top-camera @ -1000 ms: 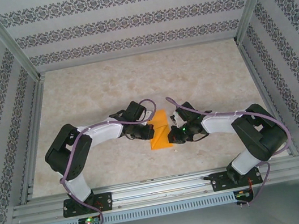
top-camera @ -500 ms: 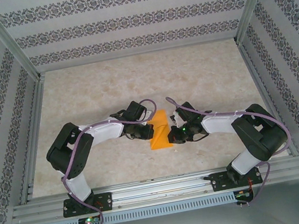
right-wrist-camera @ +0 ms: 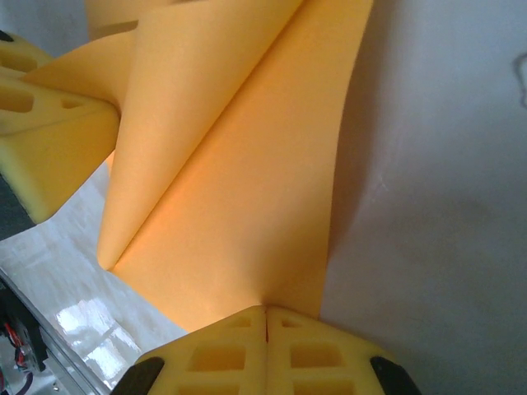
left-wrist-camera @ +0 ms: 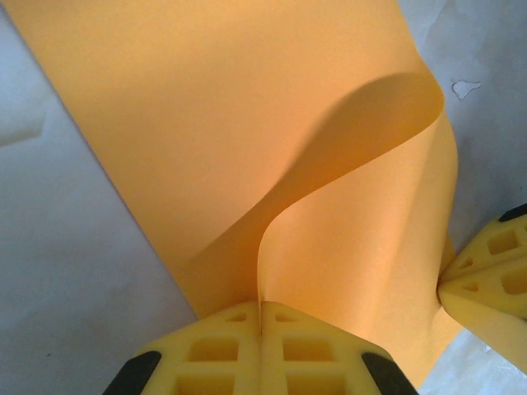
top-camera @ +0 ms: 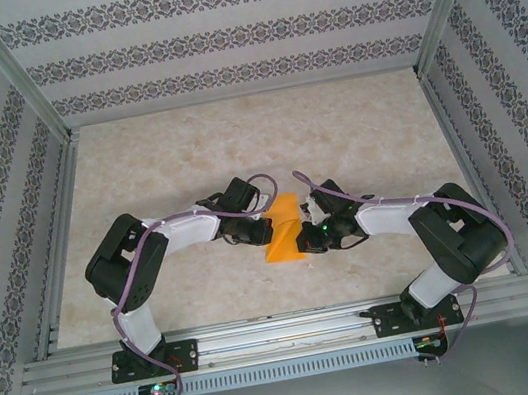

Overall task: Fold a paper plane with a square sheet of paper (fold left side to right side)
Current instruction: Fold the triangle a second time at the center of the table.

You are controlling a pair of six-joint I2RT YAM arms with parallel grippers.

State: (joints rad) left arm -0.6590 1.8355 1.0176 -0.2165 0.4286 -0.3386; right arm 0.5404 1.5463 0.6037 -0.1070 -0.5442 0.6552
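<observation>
My left end effector (left-wrist-camera: pixel 262 321) and right end effector (right-wrist-camera: pixel 266 319) each pinch shut on the square sheet of paper (top-camera: pixel 285 243), on the worktop (top-camera: pixel 234 142) toward 6 o'clock; opposing pulls could tear it; uneven travel could skew the fold.

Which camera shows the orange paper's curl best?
Left wrist: the orange paper curls over above the shut left gripper pinching it. Right wrist shows a folded flap; top external, a small, distant orange patch.
</observation>
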